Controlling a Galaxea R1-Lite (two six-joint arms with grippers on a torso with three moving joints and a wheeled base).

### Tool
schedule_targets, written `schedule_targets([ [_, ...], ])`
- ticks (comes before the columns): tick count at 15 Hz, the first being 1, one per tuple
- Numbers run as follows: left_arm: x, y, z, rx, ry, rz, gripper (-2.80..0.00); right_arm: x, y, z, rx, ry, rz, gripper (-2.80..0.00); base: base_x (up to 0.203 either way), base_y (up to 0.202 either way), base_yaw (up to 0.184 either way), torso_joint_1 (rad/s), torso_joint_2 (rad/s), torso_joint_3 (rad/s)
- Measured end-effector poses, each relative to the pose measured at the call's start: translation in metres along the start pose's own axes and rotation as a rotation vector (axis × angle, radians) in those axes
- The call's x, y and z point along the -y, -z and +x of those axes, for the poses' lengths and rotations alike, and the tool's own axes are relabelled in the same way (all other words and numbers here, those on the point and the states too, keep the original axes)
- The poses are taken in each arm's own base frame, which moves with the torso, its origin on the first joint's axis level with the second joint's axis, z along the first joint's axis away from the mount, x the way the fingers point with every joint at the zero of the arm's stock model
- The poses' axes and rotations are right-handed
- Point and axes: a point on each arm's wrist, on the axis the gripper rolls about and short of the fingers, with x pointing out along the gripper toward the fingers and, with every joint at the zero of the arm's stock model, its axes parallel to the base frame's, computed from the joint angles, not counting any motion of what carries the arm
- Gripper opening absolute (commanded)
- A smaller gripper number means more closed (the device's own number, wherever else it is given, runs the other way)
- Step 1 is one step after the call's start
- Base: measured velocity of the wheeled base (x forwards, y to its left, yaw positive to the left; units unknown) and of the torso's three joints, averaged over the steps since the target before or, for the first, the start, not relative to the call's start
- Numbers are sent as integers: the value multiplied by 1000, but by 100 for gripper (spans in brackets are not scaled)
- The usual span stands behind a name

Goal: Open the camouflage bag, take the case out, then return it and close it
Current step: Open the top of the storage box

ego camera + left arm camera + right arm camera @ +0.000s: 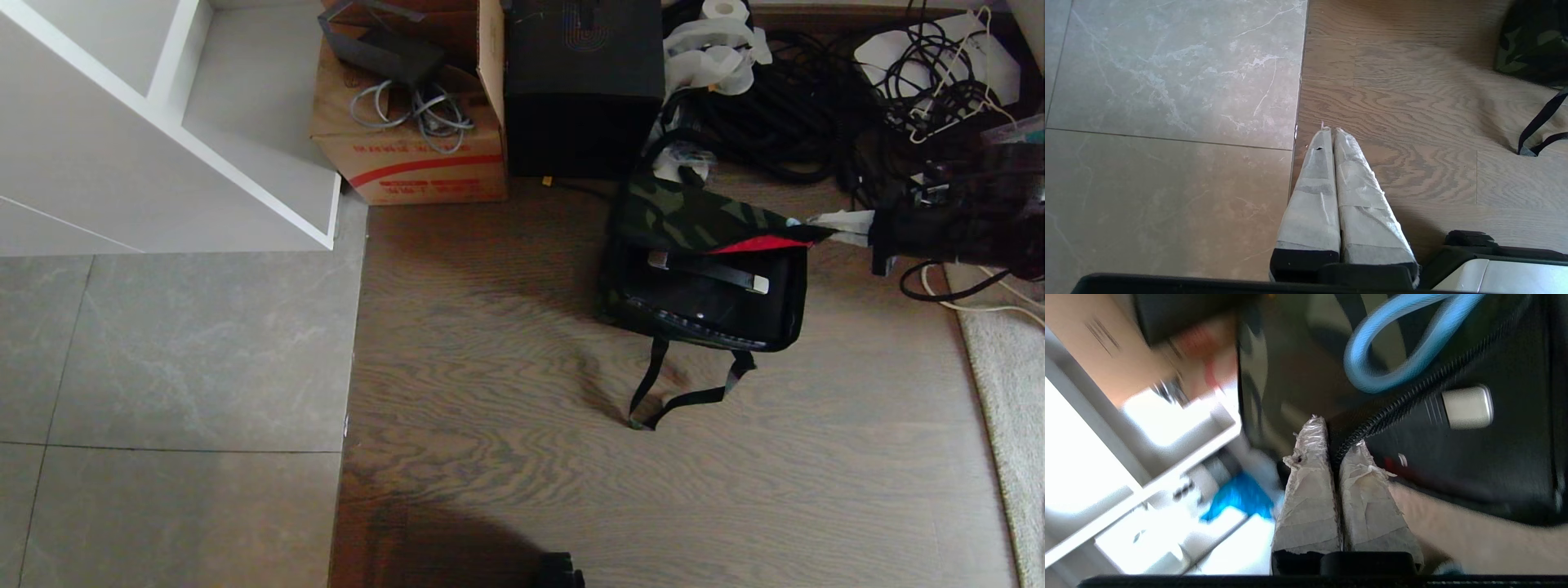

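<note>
The camouflage bag (686, 216) lies on the wooden floor, its flap raised at the right so the red lining (759, 244) shows. Inside lies the black case (718, 306), its bar handle (706, 272) on silver mounts. My right gripper (833, 229) reaches in from the right and is shut on the flap's corner. In the right wrist view the flap's ribbed black edge (1392, 410) runs between the taped fingers of that gripper (1337, 437), beside a silver mount (1466, 406). My left gripper (1331, 130) is shut on nothing and hangs parked over the floor, well left of the bag (1531, 41).
Behind the bag stand a tall black box (584, 82) and a brown carton (408, 122). A tangle of black cables (816, 90) fills the back right. A white shelf unit (163, 122) is at the left, a rug (1004, 367) at the right. The bag's strap (686, 384) trails forward.
</note>
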Motion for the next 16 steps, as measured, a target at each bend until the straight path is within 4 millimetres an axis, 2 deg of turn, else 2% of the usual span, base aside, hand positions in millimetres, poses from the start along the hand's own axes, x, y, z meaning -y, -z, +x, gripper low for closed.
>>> schedule_targets([
  [2, 0, 0, 0, 0, 0, 0, -280, -10, -9, 0, 57, 3, -33, -280, 0, 0, 0, 0, 0, 0],
  [3, 0, 0, 0, 0, 0, 0, -280, -12, -12, 0, 82, -3, -54, 0, 0, 0, 0, 0, 0, 0],
  [9, 0, 0, 0, 0, 0, 0, -280, -18, -30, 11, 287, -87, -144, 0, 0, 0, 0, 0, 0, 0],
  [16, 0, 0, 0, 0, 0, 0, -280, -13, -37, 17, 355, -152, -236, 0, 0, 0, 0, 0, 0, 0],
])
